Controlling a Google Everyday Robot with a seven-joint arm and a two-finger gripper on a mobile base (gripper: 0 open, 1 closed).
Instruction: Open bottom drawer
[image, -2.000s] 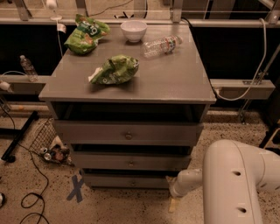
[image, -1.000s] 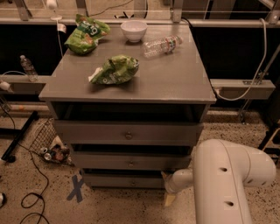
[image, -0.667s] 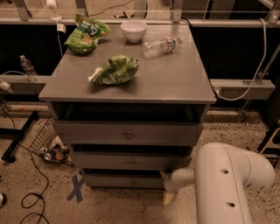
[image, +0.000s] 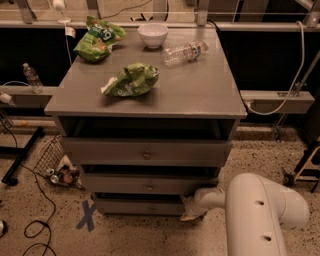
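Observation:
The bottom drawer (image: 140, 206) is the lowest, slimmest grey front of the cabinet, with a small round knob (image: 151, 209) at its centre. It sits about level with the fronts above, a dark gap over it. The middle drawer (image: 149, 185) and the top drawer (image: 146, 151) stand above it. My gripper (image: 190, 209) is at the right end of the bottom drawer front, low near the floor, right of the knob. My white arm (image: 255, 210) fills the lower right corner and reaches left to it.
On the cabinet top (image: 200, 90) lie two green bags (image: 131, 80) (image: 98, 38), a white bowl (image: 152, 34) and a plastic bottle (image: 184, 52). A wire basket of small things (image: 59, 165), cables (image: 35, 220) and a blue tape cross (image: 87, 216) are on the floor at left.
My arm has swung left, and the gripper has moved along the floor toward the right end of the bottom drawer front. The drawers have not moved.

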